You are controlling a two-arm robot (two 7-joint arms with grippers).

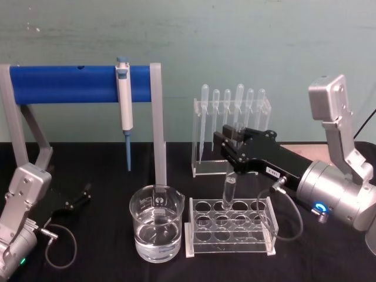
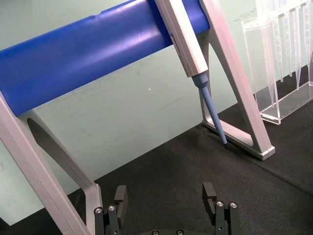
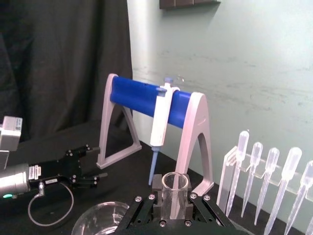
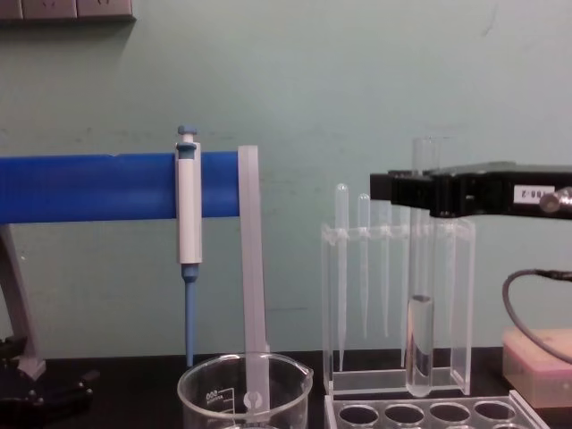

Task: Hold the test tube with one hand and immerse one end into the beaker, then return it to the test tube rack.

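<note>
Though level, hand [image 1: 235, 134] around upright test tube [image 1: 230, 189]

Even, fairly bright room light. Soft sheen along blue bar [image 2: 88, 58]; glints on beaker [image 1: 155, 226]; black table [image 1: 100, 247] dark.

Clear glass test tube [image 4: 421, 268], clear glass beaker [image 1: 155, 235] w/ white graduations, black right gripper [image 1: 234, 140] w/ white label, blue cylindrical bar [image 1: 64, 84], black tablecloth [image 1: 106, 258], pale green wall [image 1: 235, 41].
</note>
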